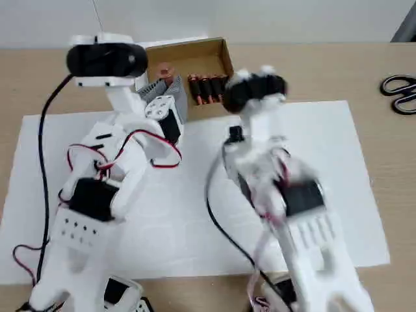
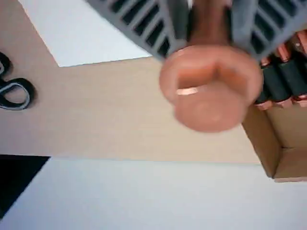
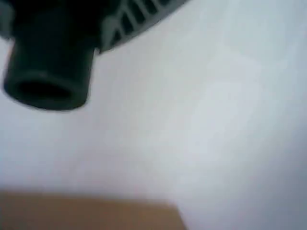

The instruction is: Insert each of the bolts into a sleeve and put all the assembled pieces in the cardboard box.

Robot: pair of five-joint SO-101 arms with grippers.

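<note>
Copper-coloured and flange-headed, a metal bolt sits clamped between the grey ribbed fingers of the left gripper, which hangs over the 9 o'clock side of the open brown cardboard box at 12 o'clock on the wooden surface. A row of assembled pieces, black sleeves with copper bolts fitted, lies inside the box toward its 4 o'clock corner. The right gripper is closed around a black cylindrical sleeve above the white paper sheet, and black-handled scissors lie at 2 o'clock on the surface.
</note>
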